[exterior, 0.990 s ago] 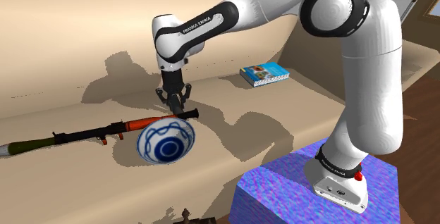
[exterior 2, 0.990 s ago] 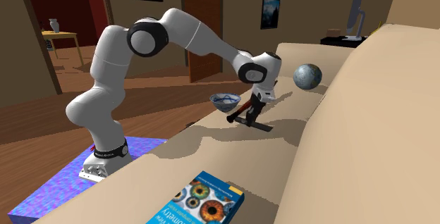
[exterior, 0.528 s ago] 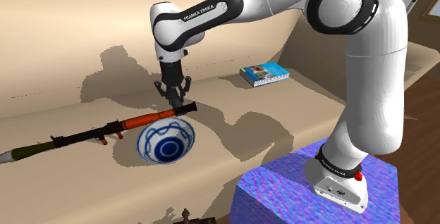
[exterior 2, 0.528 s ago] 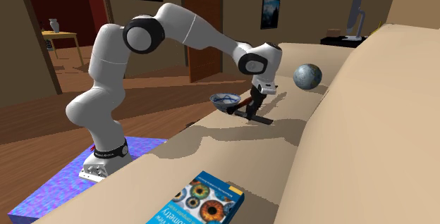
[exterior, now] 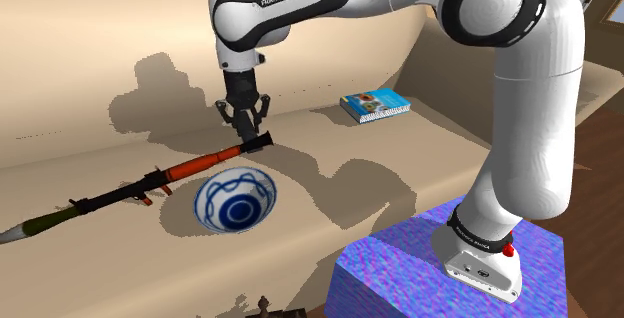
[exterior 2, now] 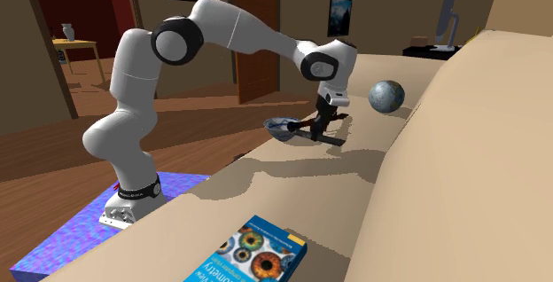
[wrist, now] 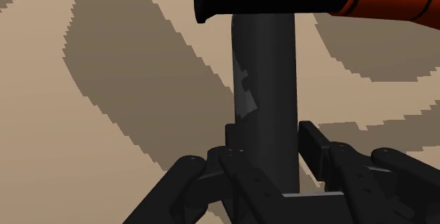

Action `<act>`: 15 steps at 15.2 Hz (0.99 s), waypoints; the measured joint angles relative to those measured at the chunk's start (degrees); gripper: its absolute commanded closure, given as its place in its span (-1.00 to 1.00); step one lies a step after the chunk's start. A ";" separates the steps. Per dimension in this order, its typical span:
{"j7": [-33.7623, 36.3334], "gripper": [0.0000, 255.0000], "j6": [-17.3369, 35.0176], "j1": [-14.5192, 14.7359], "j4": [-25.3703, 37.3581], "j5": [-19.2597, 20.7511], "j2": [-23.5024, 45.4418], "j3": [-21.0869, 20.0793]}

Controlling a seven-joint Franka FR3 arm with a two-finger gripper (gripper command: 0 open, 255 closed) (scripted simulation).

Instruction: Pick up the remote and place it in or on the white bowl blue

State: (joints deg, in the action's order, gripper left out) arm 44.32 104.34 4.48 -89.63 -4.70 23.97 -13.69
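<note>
- Remote [exterior: 150, 179]: a plain dark bar between the pincer's fingers. A separate long launcher-shaped thing with a greenish tip, an orange-red middle and a dark end lies over it. It slants from well out on the shoulder view's left of the bowl up to a point just behind the bowl. It is not gripped itself; its dark end rests on the held remote, and the long free length could twist or droop. Whether its far tip touches the sofa [exterior: 410, 151] cannot be told; if it does, it may drag and catch.
- Bowl [exterior: 235, 198]: white with blue markings, sitting on the sofa seat near the front edge. The remote is much shorter than the launcher and may lie in the bowl or across the rim. An off-centre release risks tipping the bowl, or the remote sliding off.
- Pincer [exterior: 250, 131]: just behind and above the bowl, pinching the dark remote under the launcher's end, with the fingers [wrist: 319, 145] clasping it on both sides. The hold looks narrow, and a quick swing toward the bowl could loosen it.
- Book [exterior: 375, 106]: well to the shoulder view's right of the bowl, and judged no obstacle.
</note>
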 measured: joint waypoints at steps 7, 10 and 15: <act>0.56 1.00 -4.67 -0.01 3.57 -0.15 -1.15 -0.14; 0.84 1.00 -6.89 0.03 5.62 -0.16 -1.34 -0.20; 1.24 1.00 -10.31 0.03 8.58 -0.23 -1.85 -0.28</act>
State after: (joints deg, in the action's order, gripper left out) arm 45.56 94.03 4.51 -81.05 -4.92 22.12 -13.97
